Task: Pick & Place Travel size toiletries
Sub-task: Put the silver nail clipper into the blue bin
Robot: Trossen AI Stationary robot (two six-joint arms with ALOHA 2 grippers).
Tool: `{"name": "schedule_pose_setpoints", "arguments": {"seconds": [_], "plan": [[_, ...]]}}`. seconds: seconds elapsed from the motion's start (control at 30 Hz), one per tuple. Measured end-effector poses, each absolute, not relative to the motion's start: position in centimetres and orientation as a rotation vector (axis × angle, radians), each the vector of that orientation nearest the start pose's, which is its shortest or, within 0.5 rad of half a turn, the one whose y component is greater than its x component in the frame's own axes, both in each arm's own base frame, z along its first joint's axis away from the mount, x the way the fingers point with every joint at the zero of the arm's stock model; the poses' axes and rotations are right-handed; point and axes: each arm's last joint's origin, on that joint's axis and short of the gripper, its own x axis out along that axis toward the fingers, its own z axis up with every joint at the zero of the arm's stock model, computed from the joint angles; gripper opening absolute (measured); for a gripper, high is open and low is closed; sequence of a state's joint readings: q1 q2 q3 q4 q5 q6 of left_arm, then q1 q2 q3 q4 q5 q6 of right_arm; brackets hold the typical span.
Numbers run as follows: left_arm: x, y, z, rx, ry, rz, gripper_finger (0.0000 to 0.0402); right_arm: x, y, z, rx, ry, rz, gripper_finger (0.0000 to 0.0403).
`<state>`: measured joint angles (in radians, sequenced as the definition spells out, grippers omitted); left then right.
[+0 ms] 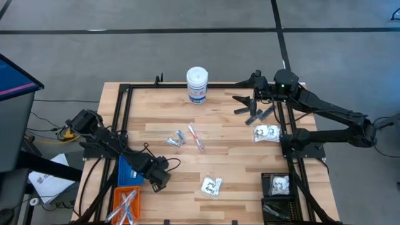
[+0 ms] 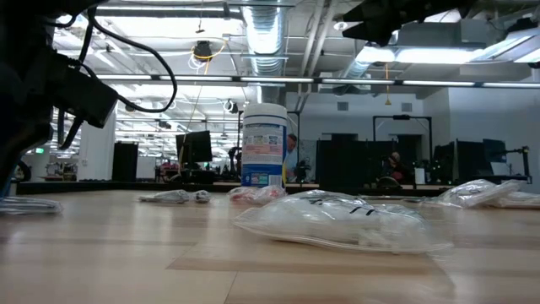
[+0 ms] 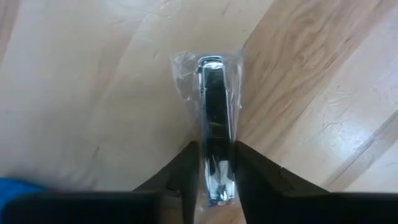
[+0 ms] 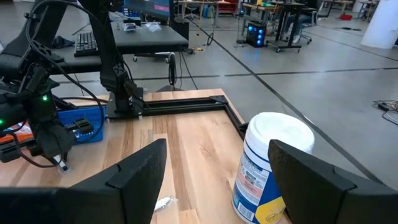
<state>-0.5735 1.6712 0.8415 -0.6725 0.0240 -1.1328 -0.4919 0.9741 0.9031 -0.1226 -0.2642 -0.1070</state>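
My left gripper [image 3: 216, 177] is near the table's near left corner, beside the blue bin [image 1: 128, 169], shut on a slim black piece in a clear wrapper [image 3: 213, 112]. My right gripper [image 4: 217, 180] hovers open at the far right, next to the white canister [image 1: 197, 84]. On the table lie silver-blue tubes [image 1: 175, 139], a white-and-red stick [image 1: 197, 137], and clear packets [image 1: 211, 185] [image 1: 267, 132]. Another packet [image 1: 279, 183] sits in the black bin. My left gripper pinches the slim black piece between its two fingers, one on each long side, near one end [image 3: 214, 168]. The fingers [image 3: 186, 171] lie along the piece, which sticks out ahead of them. They point down at the table from above. The left wrist view shows the piece [image 4: 62, 165] between the fingers.
An orange bin [image 1: 125, 203] with sticks in it stands at the near left corner, next to the blue bin. A black bin [image 1: 278, 194] is near right. Three dark slim shapes [image 1: 259, 116] lie by my right gripper. A black frame [image 1: 119, 119] borders the table.
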Motion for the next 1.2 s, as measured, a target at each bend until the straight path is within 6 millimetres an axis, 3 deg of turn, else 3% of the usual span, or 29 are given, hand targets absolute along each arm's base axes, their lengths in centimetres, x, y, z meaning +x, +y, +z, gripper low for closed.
{"name": "schedule_pose_setpoints", "arguments": {"seconds": [0.17,0.33,0.47,0.9,1.2], "plan": [[22.0,-14.3,13.0,-0.489,1.499,0.383,0.0048,19.2,-9.5,34.6,-0.035,0.192,-0.217,0.0276],[22.3,-14.4,13.7,-0.478,1.462,0.389,0.0053,19.2,-9.5,34.6,-0.034,0.192,-0.217,0.0276],[22.9,-14.4,15.6,-0.519,1.351,0.353,0.0058,19.2,-9.5,34.6,-0.034,0.192,-0.217,0.0276],[21.6,-13.0,20.2,-0.628,1.155,0.368,0.0047,19.2,-9.5,34.6,-0.039,0.192,-0.217,0.0276],[20.6,-12.4,22.2,-0.717,1.101,0.363,0.0045,19.2,-9.5,34.6,-0.04,0.193,-0.217,0.0276]]}}
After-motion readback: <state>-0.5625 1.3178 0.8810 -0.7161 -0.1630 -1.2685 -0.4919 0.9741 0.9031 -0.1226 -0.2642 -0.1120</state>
